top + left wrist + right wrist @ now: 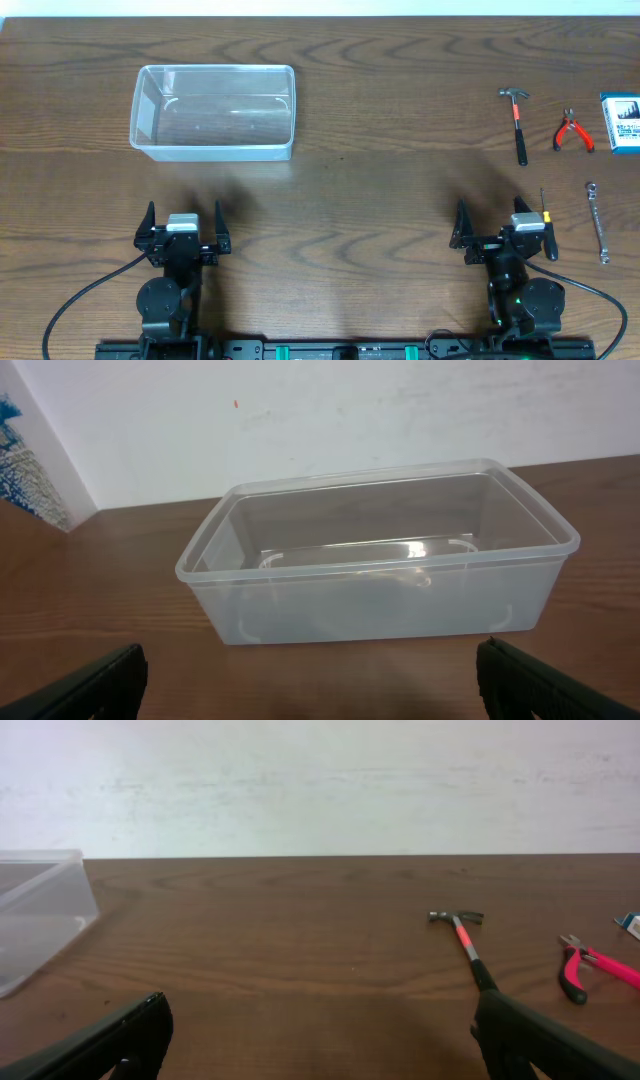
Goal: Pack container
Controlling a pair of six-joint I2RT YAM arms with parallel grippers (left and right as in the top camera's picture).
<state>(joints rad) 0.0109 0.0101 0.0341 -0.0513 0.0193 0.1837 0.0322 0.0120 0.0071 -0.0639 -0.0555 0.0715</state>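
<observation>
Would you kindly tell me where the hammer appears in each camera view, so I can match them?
Overhead: the hammer lies at right, just left of the red pliers.
Left wrist: not in view.
Right wrist: right of centre, head away from the camera, pliers beside it.
Shared landmark: the clear container, upper left overhead, filling the left wrist view, at the right wrist view's left edge.
</observation>
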